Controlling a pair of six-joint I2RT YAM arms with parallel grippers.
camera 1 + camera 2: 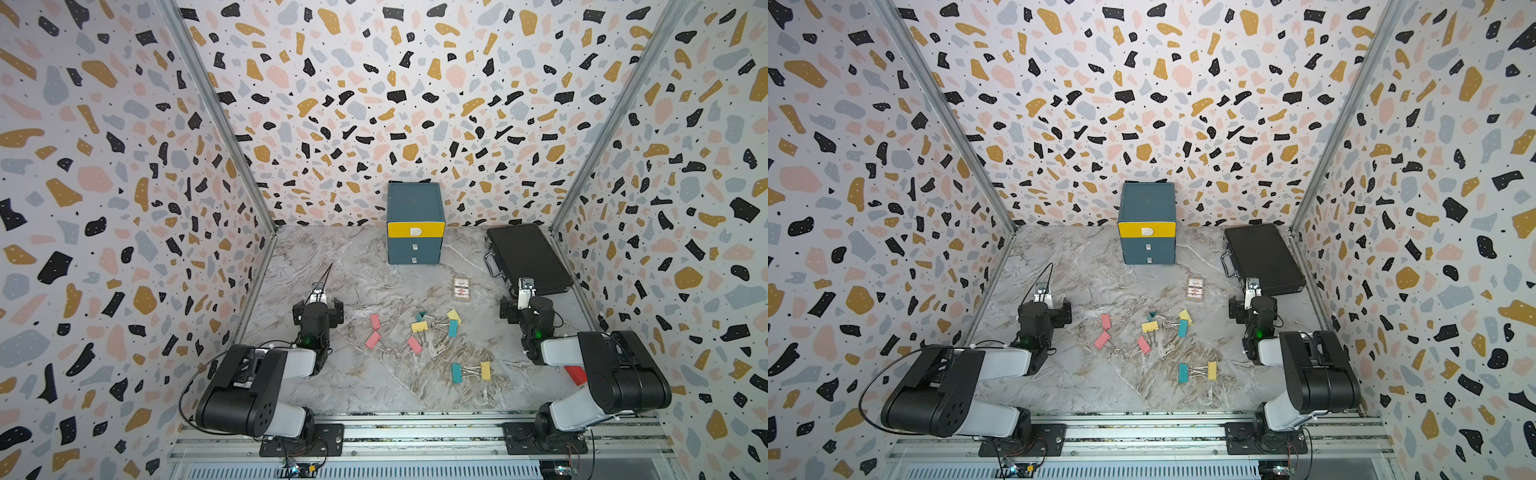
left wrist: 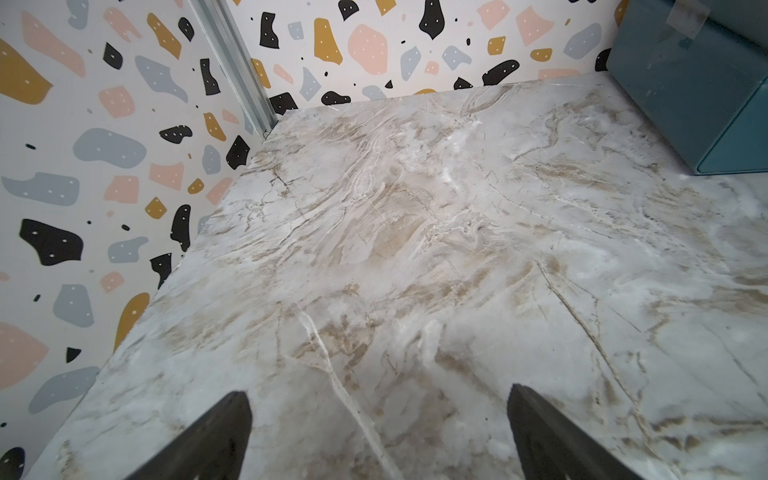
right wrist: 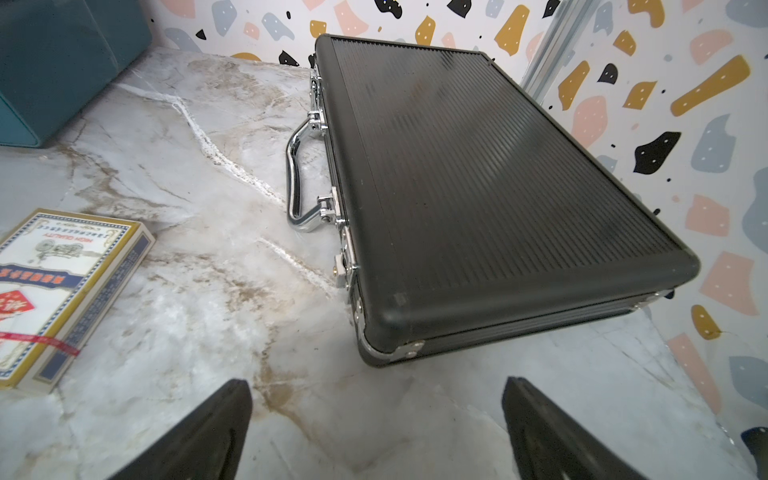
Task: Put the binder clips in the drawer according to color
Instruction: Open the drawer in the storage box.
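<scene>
Table: binder clips scattered, drawer shut
Left end effector: wide, empty
Right end effector: wide, empty
Risk: tangled handles may drag wrong-colour clips

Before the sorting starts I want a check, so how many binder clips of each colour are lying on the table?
Pink binder clips: 3
Yellow binder clips: 3
Teal binder clips: 3
Total: 9

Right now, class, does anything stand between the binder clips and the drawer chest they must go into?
Nothing lies straight between the binder clips and the drawer chest; the card packet lies just beside that path. All three drawer fronts look shut, though.
</scene>
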